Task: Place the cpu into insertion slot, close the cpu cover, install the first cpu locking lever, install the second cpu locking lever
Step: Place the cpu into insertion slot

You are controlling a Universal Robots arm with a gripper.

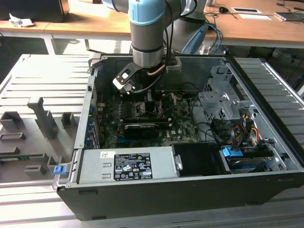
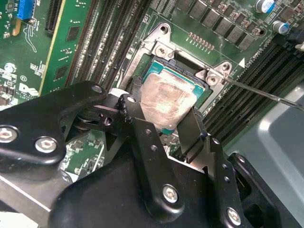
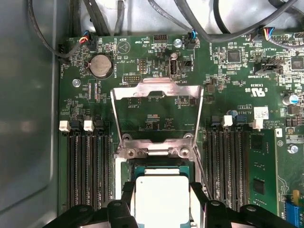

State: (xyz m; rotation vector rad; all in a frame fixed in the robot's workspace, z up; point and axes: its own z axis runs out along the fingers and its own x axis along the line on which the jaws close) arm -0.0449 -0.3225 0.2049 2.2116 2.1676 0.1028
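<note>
My gripper [image 2: 161, 110] [image 3: 162, 191] reaches down into the open computer case [image 1: 266, 142], low over the motherboard. It is shut on the cpu [image 2: 167, 99] [image 3: 161, 199], a silver-topped chip with a teal edge, one black finger [image 2: 134, 111] pressed against each side. The cpu sits at the insertion slot [image 2: 189, 71] [image 3: 161, 166], level with its black rim; whether it rests fully seated I cannot tell. The cpu cover [image 3: 159, 89], a silver frame with a square window, stands swung open behind the slot. A thin wire locking lever [image 2: 266, 95] sticks out sideways, unlatched.
Black memory slots [image 3: 88, 166] flank the socket on both sides. A grey power supply box [image 1: 126, 166] fills the case's front edge. Cables [image 1: 223, 133] and a metal drive cage [image 1: 218, 102] lie at the exterior view's right. A grey fixture table [image 1: 38, 123] lies at its left.
</note>
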